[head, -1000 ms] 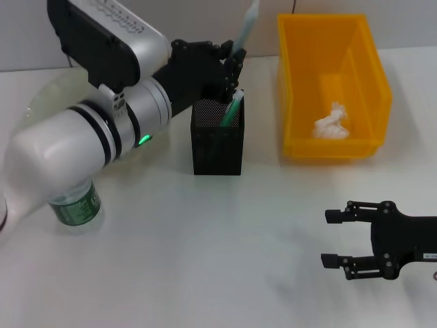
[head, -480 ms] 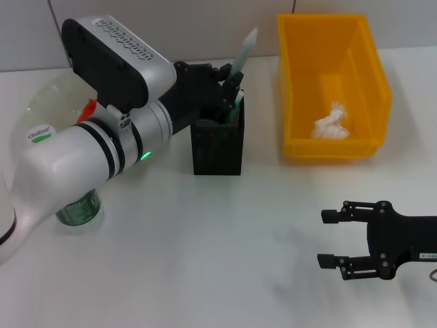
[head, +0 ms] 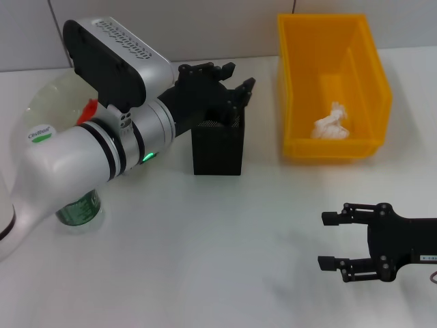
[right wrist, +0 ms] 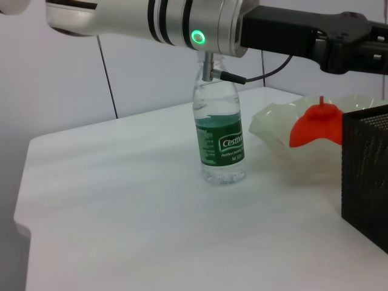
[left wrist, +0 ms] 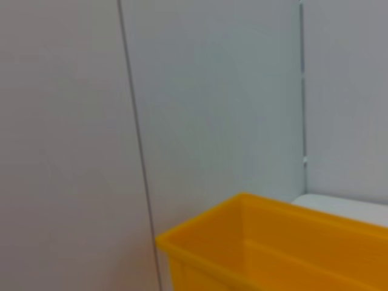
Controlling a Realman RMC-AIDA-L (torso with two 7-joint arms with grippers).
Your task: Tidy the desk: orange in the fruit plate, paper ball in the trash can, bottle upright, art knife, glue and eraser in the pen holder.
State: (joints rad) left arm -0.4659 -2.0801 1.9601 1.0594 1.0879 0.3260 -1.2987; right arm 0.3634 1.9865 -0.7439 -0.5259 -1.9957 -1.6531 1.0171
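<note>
My left gripper (head: 229, 85) hovers right over the pen holder (head: 217, 147), jaws slightly open & empty, placed for a straight drop. Right gripper (head: 330, 239) idles low over the desk (head: 205, 246), jaws apart, nothing held. Paper ball (head: 332, 121) sits in the trash can (head: 372, 75), orange (right wrist: 314, 124) in the fruit plate (right wrist: 273, 130), bottle (right wrist: 220, 136) upright

The left arm reaches from the tabletop's left edge toward the back, its pincer (head: 229, 82) held high with fingers slightly apart. The right pincer (head: 332, 240) hangs low near the front right corner, fingers parted, pointing left.
</note>
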